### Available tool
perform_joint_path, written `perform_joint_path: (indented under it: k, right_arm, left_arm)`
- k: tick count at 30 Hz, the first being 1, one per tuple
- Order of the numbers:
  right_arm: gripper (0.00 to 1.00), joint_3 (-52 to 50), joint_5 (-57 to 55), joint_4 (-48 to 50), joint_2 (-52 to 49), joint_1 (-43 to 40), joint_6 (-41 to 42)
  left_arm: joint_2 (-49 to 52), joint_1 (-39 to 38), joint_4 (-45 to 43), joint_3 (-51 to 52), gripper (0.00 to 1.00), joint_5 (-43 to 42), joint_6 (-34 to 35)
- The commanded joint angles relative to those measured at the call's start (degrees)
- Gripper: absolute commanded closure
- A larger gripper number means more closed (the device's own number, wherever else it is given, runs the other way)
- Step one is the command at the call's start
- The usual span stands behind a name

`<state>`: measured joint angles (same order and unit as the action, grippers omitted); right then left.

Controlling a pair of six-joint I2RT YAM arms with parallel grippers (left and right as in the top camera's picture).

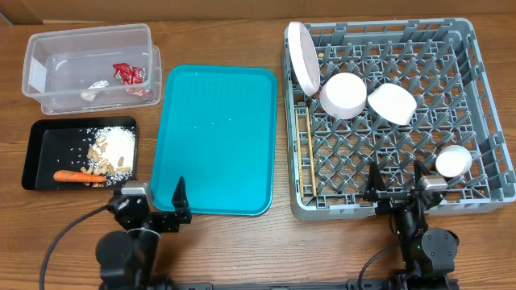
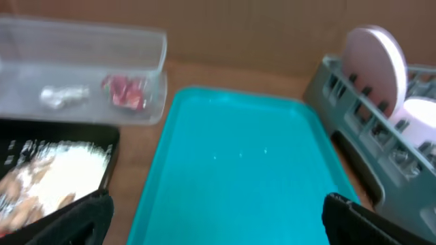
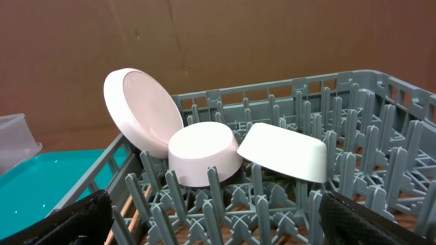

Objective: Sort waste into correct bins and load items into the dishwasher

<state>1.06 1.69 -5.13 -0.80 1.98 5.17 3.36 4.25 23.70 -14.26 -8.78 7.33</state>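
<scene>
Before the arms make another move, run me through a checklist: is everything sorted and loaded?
1. Teal tray free of dishes and waste: ok, only tiny white specks on it.
2. Plate, bowl, second bowl, cup and chopsticks in the rack: ok.
3. Wrapper and wad in the tub: ok.
4. Carrot and scraps in the black tray: ok.
5. Left claw and right claw open, holding nothing: ok.
</scene>
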Motion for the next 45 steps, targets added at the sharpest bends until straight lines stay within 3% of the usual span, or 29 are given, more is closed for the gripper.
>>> perform_joint_path:
  k: [1, 8, 12, 45]
  right_arm:
    - [0.00, -0.59, 0.28, 0.44, 0.63, 0.26, -0.07]
    - [0.00, -0.59, 0.31, 0.44, 0.63, 0.26, -0.07]
    - [0.00, -0.59, 0.31, 0.44, 0.63, 0.26, -0.07]
    - [0.00, -0.59, 0.31, 0.44, 0.63, 0.26, -0.07]
  left_arm:
    - [-3.21, -0.92, -6.43, 5.14, 0.00, 1.44, 0.39]
    - [-3.17, -1.33, -26.03, 14.16, 0.00, 1.68, -4.37]
    - [-3.15, -1.29, -19.80, 13.99, 0.00, 1.75, -4.37]
    - [-3.10, -1.29, -19.91, 13.99, 0.00, 1.73, -4.37]
